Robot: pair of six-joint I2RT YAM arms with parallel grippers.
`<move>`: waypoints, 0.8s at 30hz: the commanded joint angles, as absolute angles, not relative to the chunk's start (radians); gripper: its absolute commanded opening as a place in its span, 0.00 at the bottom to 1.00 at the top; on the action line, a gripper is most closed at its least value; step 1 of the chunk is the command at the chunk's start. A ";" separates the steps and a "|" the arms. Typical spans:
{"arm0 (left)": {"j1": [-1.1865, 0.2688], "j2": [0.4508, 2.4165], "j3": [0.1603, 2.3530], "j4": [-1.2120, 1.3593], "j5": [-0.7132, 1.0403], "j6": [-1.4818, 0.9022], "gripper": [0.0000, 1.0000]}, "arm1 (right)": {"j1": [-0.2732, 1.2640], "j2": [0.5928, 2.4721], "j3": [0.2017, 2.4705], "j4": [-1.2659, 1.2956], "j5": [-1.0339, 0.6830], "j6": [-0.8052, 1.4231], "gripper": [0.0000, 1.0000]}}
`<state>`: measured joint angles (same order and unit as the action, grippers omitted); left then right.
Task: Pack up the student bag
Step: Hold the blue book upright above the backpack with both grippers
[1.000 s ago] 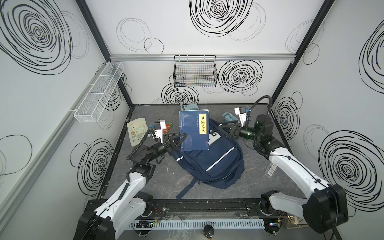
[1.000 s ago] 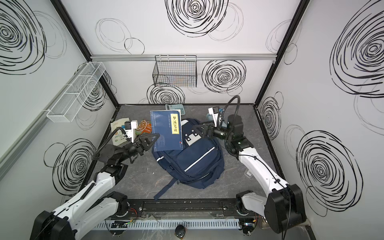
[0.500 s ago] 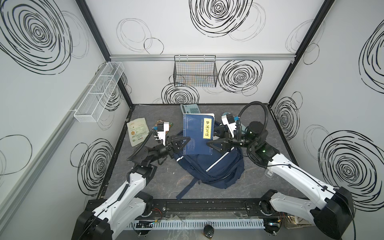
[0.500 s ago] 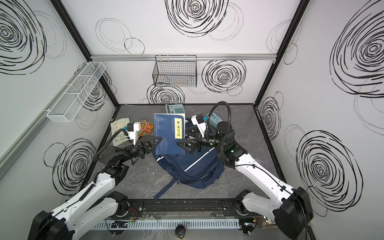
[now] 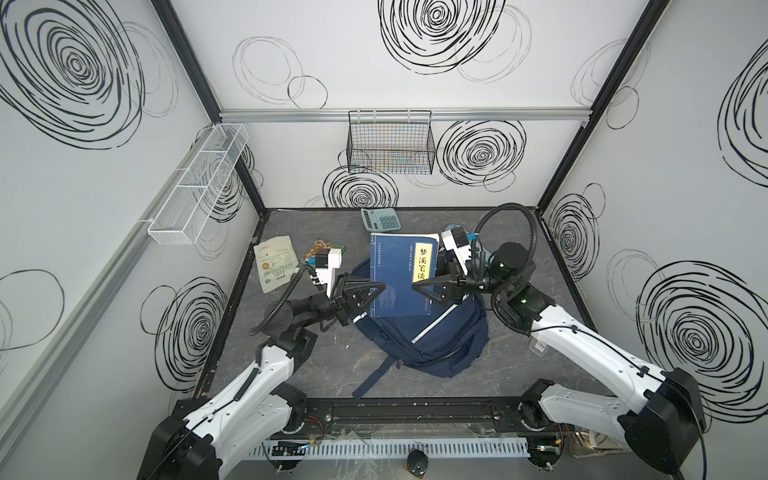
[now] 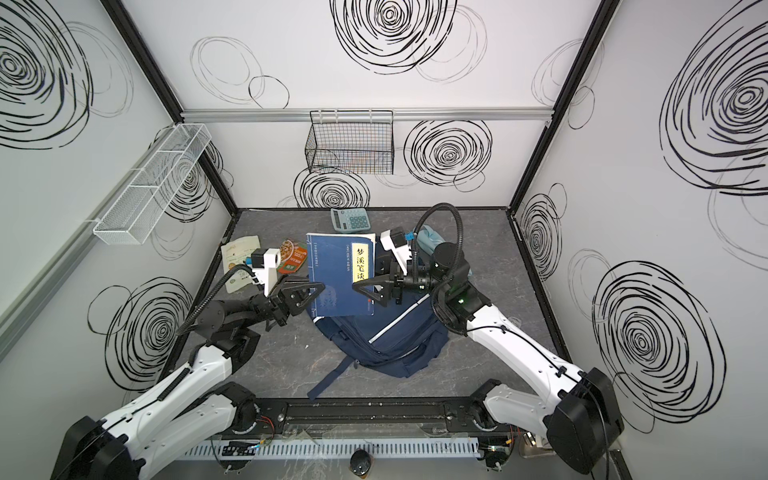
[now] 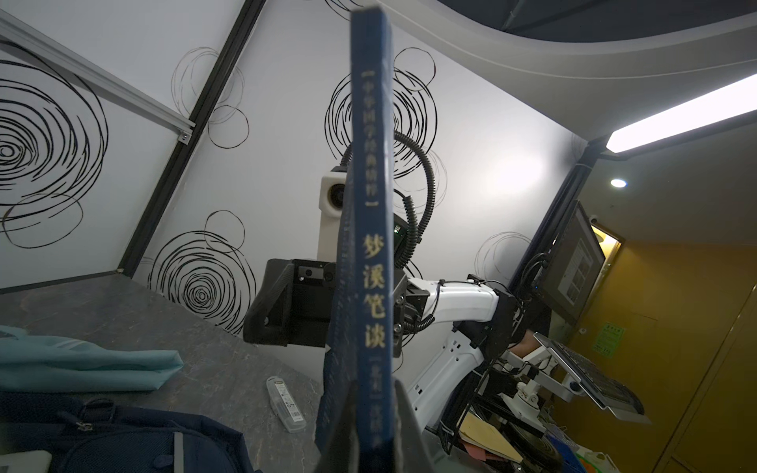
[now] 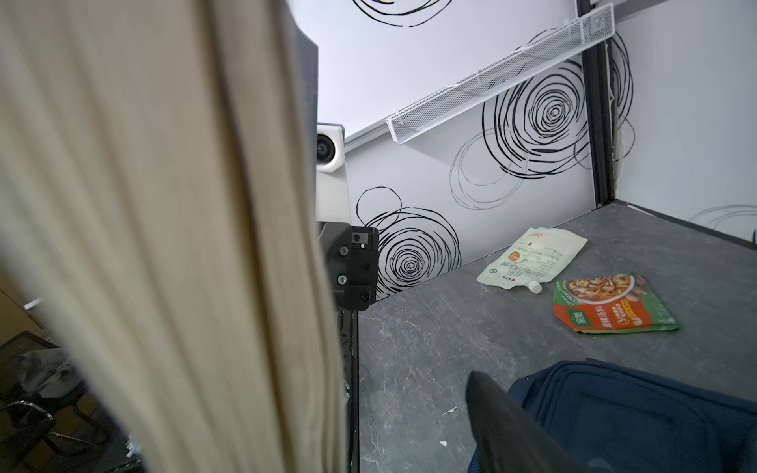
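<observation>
Over the middle of the grey worktop (image 5: 332, 365), my left end effector (image 5: 379, 289) is clamped on the spine edge of a blue book (image 5: 399, 270), its cover turned toward the top views. My right end effector (image 5: 417, 288) straddles the page edge, jaws wide, 1 finger (image 8: 512, 428) clear of the paper. The student bag (image 5: 444, 336) lies on the worktop under the book, between my 2 arms.

The left gripper (image 7: 372, 385) clamps the spine of an upright blue book (image 7: 370, 164). Behind the book is the right gripper (image 7: 323, 327), with one black jaw showing past the cover. On the table (image 7: 123, 311) lie an umbrella (image 7: 82, 364), a clear case (image 7: 286, 403) near the edge, and the bag (image 7: 123, 444).
</observation>
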<state>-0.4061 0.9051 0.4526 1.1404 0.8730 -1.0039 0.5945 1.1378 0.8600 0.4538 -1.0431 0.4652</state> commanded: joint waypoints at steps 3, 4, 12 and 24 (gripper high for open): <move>-0.426 0.903 0.458 1.307 0.884 -1.039 0.00 | 0.622 1.122 0.848 0.523 -1.103 0.486 0.66; -0.429 0.903 0.457 1.304 0.884 -1.039 0.00 | 0.628 1.122 0.846 0.529 -1.104 0.487 0.66; -0.451 0.892 0.462 1.217 0.878 -0.983 0.00 | 0.655 1.120 0.844 0.554 -1.105 0.496 0.42; -0.445 0.813 0.486 0.894 0.745 -0.778 0.10 | 0.651 1.020 0.793 0.536 -0.976 0.444 0.00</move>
